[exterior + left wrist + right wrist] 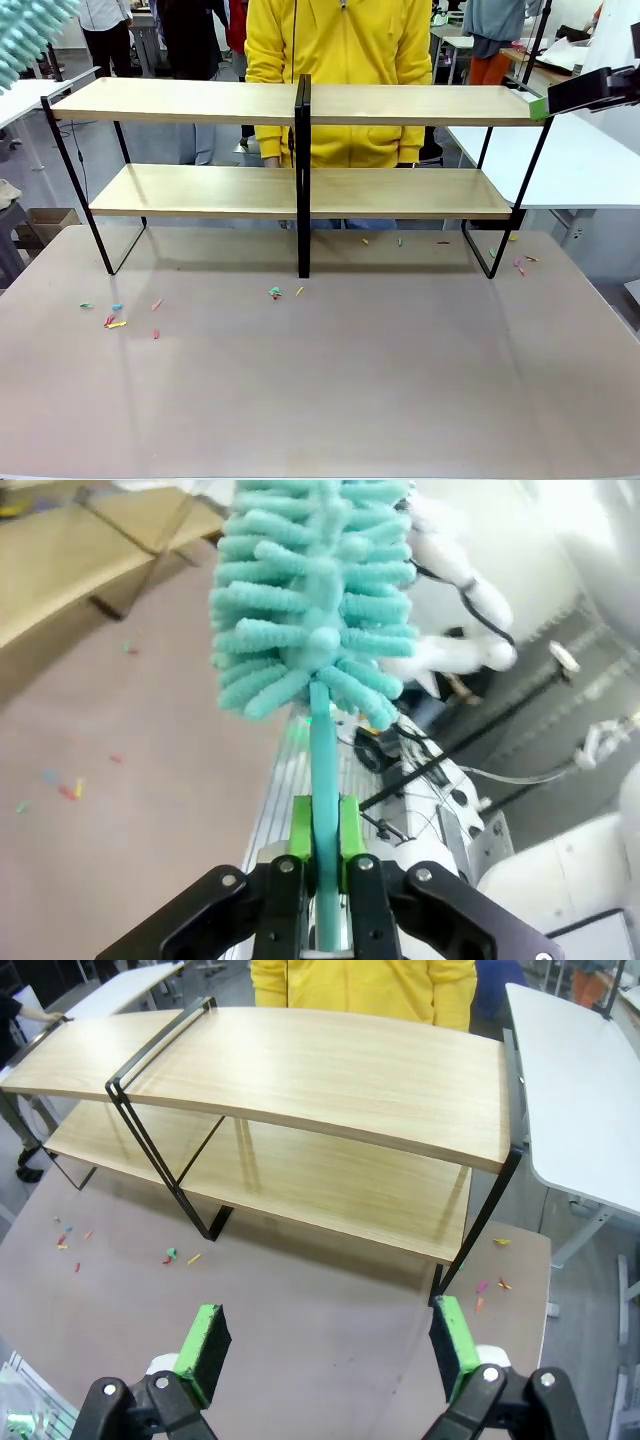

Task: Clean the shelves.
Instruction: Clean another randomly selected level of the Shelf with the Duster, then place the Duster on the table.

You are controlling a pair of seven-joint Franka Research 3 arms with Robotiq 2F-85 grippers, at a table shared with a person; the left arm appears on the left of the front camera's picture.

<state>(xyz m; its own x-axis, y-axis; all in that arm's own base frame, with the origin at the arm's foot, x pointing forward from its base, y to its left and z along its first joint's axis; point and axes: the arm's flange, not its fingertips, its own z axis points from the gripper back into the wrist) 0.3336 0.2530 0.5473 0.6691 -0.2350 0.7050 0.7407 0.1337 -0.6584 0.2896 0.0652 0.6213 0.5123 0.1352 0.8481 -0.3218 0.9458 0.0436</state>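
Gripping the teal duster (315,600) by its stem in the closed left end effector (320,865), head pointing away. From that end effector, shelves (200,100) ahead, lower and to the right — long axis side to side across the worktop (350,400), top board's left end nearest. With the right end effector (327,1350) open and empty above the shelves' right end — likely a left-arm sweep rightward along the boards.

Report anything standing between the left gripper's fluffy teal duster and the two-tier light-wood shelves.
Nothing visible. The fluffy teal duster, clamped in the left gripper, hangs past the left end of the light-wood shelves, with open air between.
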